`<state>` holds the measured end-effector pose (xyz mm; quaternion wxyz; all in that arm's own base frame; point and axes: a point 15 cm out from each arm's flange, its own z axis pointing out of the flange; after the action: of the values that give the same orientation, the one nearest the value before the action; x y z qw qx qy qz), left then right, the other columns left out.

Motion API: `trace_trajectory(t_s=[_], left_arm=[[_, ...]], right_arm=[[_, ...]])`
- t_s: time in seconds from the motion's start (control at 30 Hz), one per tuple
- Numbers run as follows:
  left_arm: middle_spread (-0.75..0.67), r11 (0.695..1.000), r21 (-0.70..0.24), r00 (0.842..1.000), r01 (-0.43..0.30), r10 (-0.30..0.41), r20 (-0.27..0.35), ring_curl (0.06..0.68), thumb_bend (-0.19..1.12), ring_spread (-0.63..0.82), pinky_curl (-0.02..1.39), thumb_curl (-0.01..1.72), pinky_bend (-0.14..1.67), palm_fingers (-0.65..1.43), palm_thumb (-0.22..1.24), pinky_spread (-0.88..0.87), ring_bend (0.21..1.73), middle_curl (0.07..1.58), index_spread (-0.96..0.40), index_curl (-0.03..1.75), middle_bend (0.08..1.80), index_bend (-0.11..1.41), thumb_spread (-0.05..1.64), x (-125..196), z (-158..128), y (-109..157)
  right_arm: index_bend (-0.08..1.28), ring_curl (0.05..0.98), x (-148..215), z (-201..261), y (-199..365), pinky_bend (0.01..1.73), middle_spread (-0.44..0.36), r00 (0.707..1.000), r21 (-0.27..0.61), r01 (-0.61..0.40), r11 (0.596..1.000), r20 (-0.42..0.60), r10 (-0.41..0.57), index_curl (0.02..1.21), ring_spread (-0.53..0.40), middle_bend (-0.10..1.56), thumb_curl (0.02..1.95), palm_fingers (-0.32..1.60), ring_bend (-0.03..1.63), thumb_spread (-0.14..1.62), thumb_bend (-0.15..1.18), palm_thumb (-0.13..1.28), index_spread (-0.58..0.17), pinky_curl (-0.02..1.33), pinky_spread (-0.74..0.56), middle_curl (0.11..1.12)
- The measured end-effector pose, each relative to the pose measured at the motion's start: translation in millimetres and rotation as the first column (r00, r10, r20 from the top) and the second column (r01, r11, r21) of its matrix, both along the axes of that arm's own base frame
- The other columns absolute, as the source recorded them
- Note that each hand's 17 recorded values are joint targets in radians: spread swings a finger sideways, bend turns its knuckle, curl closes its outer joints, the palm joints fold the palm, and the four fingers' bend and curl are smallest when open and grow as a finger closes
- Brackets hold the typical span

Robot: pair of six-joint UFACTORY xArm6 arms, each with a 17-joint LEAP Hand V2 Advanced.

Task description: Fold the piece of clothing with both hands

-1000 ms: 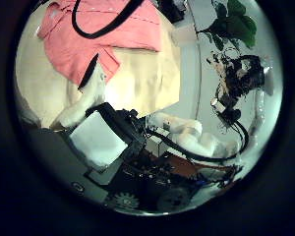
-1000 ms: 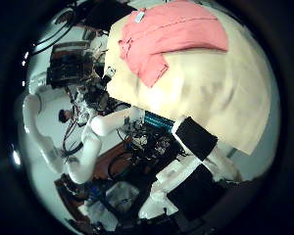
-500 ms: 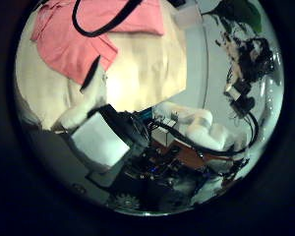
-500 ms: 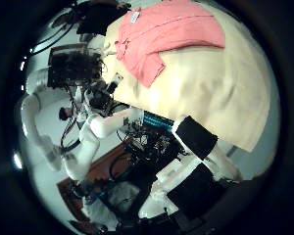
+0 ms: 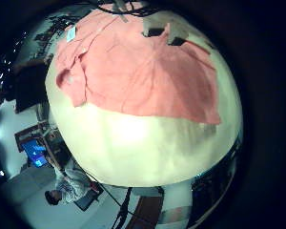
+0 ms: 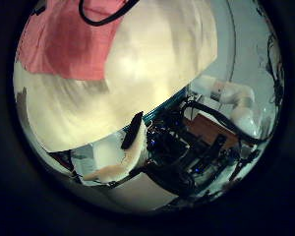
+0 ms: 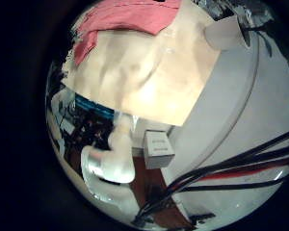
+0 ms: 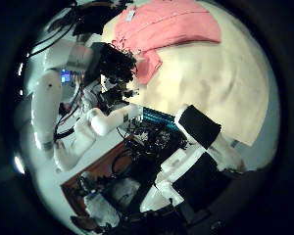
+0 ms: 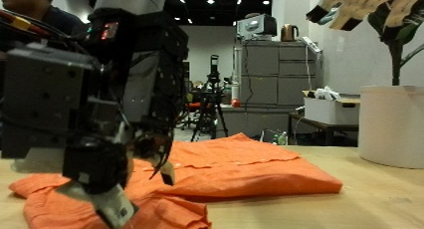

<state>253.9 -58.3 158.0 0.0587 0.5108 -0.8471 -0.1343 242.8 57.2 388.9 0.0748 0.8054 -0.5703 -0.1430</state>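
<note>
We see the orange shirt (image 9: 252,169) spread on the tabletop (image 9: 384,204). Our left hand (image 9: 112,154) hangs at its near edge, grip unclear; our right hand (image 9: 378,10) hovers high, fingers straight.

Orange garment (image 9: 225,169) spread on table (image 9: 384,204)

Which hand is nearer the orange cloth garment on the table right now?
Left. The left hand hangs low over the orange cloth garment at its near edge; the right hand is raised high above the table, well clear of it.
</note>
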Motion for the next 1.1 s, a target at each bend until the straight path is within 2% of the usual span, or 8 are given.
trace_trajectory(t_s=[0.2,0.3,0.53,0.57,0.6,0.67,0.93,1.1], left_arm=[[0.15,1.0,0.004,1.0,0.021,-0.021,0.009,0.235,-0.03,0.36,0.3,0.3,0.34,0.11,0.29,0.31,0.5,0.36,0.04,0.28,0.22,0.15,1.0,-0.4,-24.7,3.5],[0.07,1.0,0.011,1.0,0.026,-0.026,0.005,0.22,-0.02,0.29,0.28,0.31,0.3,0.27,0.33,0.25,0.49,0.37,0.03,0.29,0.3,0.18,1.0,-0.3,-27.9,4.3],[-0.24,0.999,0.032,0.999,0.035,-0.035,-0.002,0.226,0.0,-0.12,0.3,0.33,0.44,0.82,0.47,-0.22,0.56,0.5,-0.12,0.33,0.62,0.18,0.99,0.8,-27.0,8.4],[-0.3,0.999,0.036,0.999,0.035,-0.035,-0.006,0.253,0.03,-0.24,0.33,0.35,0.51,0.98,0.57,-0.34,0.64,0.53,-0.18,0.35,0.67,0.19,1.0,1.1,-26.3,9.4],[-0.32,0.998,0.043,0.999,0.038,-0.037,-0.014,0.262,0.04,-0.28,0.34,0.36,0.54,1.06,0.6,-0.37,0.67,0.54,-0.19,0.35,0.7,0.19,1.0,0.7,-25.3,11.0],[-0.38,0.997,0.064,0.999,0.046,-0.044,-0.027,0.341,0.09,-0.4,0.39,0.4,0.66,1.19,0.74,-0.51,0.84,0.59,-0.28,0.39,0.72,0.22,1.0,-0.1,-21.5,15.9],[-0.5,0.993,0.102,0.997,0.053,-0.048,-0.054,0.473,0.07,-0.48,0.51,0.5,0.88,1.08,0.89,-0.66,1.09,0.7,-0.45,0.54,0.75,0.35,0.97,-3.5,-2.8,29.3],[-0.54,0.995,0.083,0.997,0.056,-0.051,-0.061,0.515,0.04,-0.48,0.56,0.55,0.95,1.02,0.9,-0.69,1.15,0.77,-0.52,0.65,0.78,0.38,0.96,-3.0,19.9,33.0]], right_arm=[[0.18,0.253,-3.2,-9.0,-0.8,0.29,0.07,0.999,-0.007,-0.001,1.0,-0.036,0.0,0.33,0.232,0.19,0.3,0.28,0.2,1.22,-0.01,0.78,-0.293,0.29,0.46,0.32],[0.17,0.254,-3.5,-8.5,-0.5,0.29,0.074,0.999,-0.005,-0.001,1.0,-0.035,0.0,0.32,0.23,0.19,0.3,0.28,0.2,1.22,-0.01,0.78,-0.287,0.29,0.46,0.32],[0.18,0.255,-5.1,-5.5,-1.9,0.29,0.072,1.0,-0.006,0.001,1.0,-0.024,-0.001,0.32,0.23,0.19,0.3,0.29,0.21,1.22,-0.01,0.79,-0.285,0.29,0.46,0.32],[0.18,0.255,-5.1,-5.5,-1.9,0.29,0.071,1.0,-0.007,0.001,1.0,-0.024,-0.001,0.32,0.231,0.19,0.3,0.29,0.21,1.22,-0.01,0.79,-0.285,0.29,0.46,0.32],[0.18,0.255,-5.1,-5.5,-2.3,0.29,0.07,1.0,-0.008,0.001,1.0,-0.023,-0.001,0.32,0.231,0.19,0.3,0.29,0.21,1.22,-0.01,0.79,-0.284,0.29,0.46,0.32],[0.18,0.255,-5.9,-5.4,-2.4,0.29,0.069,1.0,-0.008,0.001,1.0,-0.026,-0.001,0.32,0.231,0.19,0.3,0.29,0.21,1.22,-0.01,0.79,-0.286,0.29,0.46,0.32],[0.16,0.269,-7.4,-8.1,-1.8,0.29,0.068,0.999,-0.012,-0.002,1.0,-0.047,0.002,0.31,0.206,0.19,0.3,0.35,0.28,1.23,-0.01,0.8,-0.281,0.29,0.43,0.32],[0.13,0.325,1.9,-14.6,3.2,0.38,0.027,0.999,-0.01,-0.012,1.0,-0.039,0.011,0.27,0.038,0.2,0.31,0.5,0.5,1.21,-0.03,0.78,-0.283,0.3,0.15,0.33]])
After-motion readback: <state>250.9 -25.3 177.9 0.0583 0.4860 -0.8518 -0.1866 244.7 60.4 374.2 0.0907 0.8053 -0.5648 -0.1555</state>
